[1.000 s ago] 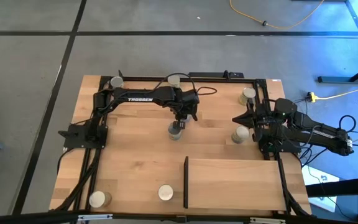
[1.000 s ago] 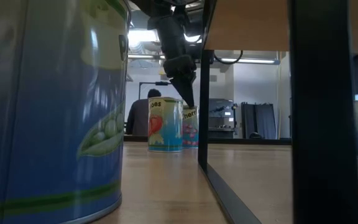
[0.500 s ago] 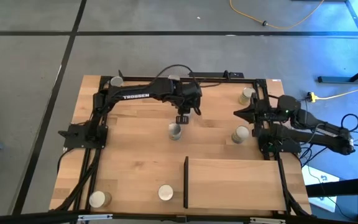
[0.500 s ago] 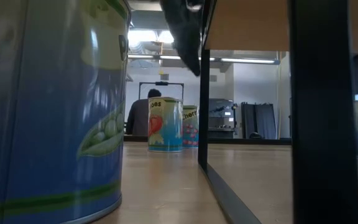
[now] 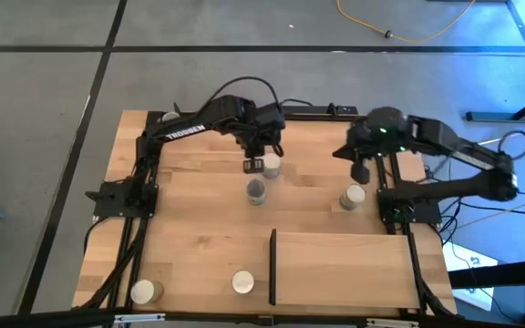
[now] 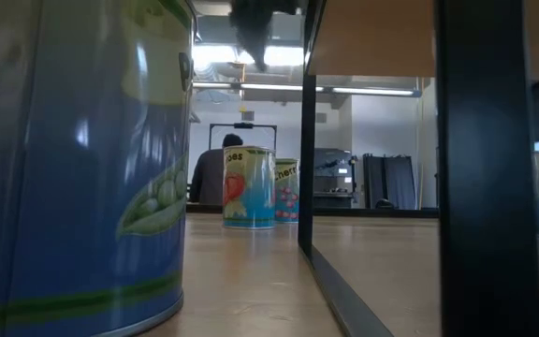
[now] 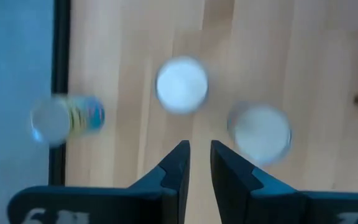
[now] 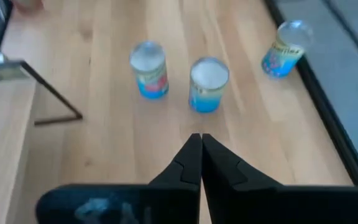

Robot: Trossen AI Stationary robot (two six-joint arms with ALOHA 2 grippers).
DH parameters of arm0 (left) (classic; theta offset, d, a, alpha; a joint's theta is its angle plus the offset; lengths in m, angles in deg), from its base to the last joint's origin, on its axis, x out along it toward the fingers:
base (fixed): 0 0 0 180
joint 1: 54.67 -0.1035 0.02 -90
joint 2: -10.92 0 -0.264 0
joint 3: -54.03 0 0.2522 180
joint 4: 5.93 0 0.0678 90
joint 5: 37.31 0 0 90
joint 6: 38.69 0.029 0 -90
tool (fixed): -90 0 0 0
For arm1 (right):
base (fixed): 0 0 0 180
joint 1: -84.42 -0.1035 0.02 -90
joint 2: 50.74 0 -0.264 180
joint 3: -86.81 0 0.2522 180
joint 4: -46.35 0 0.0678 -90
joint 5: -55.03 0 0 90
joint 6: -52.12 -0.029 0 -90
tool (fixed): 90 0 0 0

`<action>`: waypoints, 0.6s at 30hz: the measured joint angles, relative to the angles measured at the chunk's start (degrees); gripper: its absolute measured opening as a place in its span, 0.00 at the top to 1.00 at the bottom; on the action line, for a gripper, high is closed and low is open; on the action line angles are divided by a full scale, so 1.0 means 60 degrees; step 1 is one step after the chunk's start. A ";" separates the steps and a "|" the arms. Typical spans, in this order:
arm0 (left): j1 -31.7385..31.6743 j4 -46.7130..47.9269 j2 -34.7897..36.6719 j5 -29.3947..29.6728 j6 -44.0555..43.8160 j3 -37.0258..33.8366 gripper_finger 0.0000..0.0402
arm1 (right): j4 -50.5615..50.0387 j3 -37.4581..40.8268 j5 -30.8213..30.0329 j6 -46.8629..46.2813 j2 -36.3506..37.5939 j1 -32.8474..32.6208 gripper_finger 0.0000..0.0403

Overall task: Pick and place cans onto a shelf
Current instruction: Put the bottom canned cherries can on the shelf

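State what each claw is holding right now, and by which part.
Nothing is held. The left claw hangs above two cans with an empty gap between its fingers; the right claw is shut on nothing, above the table.

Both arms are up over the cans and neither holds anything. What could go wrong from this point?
1. The left gripper hovers over a white-topped can with a second can close beside it. Its jaws show only a narrow gap, so coming down it may knock one over rather than straddle it.
2. The right gripper has its jaws shut, with a blue-labelled can just ahead. Unless they open first, it would likely shove that can toward its neighbour.
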 joint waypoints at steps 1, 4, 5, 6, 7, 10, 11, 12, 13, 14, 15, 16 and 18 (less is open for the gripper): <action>-0.0005 0.0305 0.0034 0.0001 -0.0031 0.0010 0.86 | -0.0236 -0.0355 0.0045 0.0241 -0.0390 -0.0004 0.98; 0.0016 0.0615 0.0221 -0.0085 -0.0075 0.0031 0.86 | -0.0957 -0.1273 0.0059 0.0736 -0.1481 -0.0004 0.98; 0.0024 0.0549 0.0345 -0.0248 -0.0121 0.0031 0.86 | -0.1122 -0.1536 0.0060 0.0900 -0.1800 -0.0004 0.98; 0.0022 0.0562 0.0481 -0.0493 -0.0132 0.0010 0.86 | -0.1196 -0.1767 0.0059 0.0946 -0.2090 -0.0006 0.98; 0.0019 0.0582 0.0577 -0.0608 -0.0143 0.0017 0.86 | -0.1205 -0.1956 0.0059 0.0947 -0.2361 -0.0004 0.98; -0.0038 0.0590 0.1053 -0.0637 -0.0315 0.0021 0.86 | -0.1157 -0.2444 0.0056 0.0902 -0.3117 -0.0004 0.98; -0.0054 0.0582 0.1237 -0.0543 -0.0442 0.0021 0.86 | -0.1097 -0.2585 0.0059 0.0913 -0.3344 -0.0004 0.98; -0.0062 0.0577 0.1412 -0.0492 -0.0476 0.0021 0.86 | -0.1052 -0.2702 0.0040 0.0930 -0.3541 -0.0004 0.98; -0.0072 0.0582 0.1570 -0.0484 -0.0488 0.0023 0.86 | -0.1042 -0.2806 -0.0009 0.0934 -0.3736 -0.0004 0.98; -0.0073 0.0581 0.1749 -0.0440 -0.0547 0.0025 0.86 | -0.0935 -0.2897 -0.0007 0.0934 -0.3918 -0.0004 0.98; -0.0098 0.0582 0.1928 -0.0444 -0.0655 0.0019 0.86 | -0.0825 -0.2959 -0.0011 0.0937 -0.4074 -0.0004 0.98; -0.0120 0.0583 0.2070 -0.0460 -0.0713 0.0018 0.86 | -0.0776 -0.2992 -0.0036 0.0946 -0.4243 -0.0004 0.97; -0.0127 0.0584 0.2397 -0.0454 -0.0807 0.0021 0.86 | -0.0482 -0.3046 -0.0032 0.0971 -0.4519 -0.0004 0.95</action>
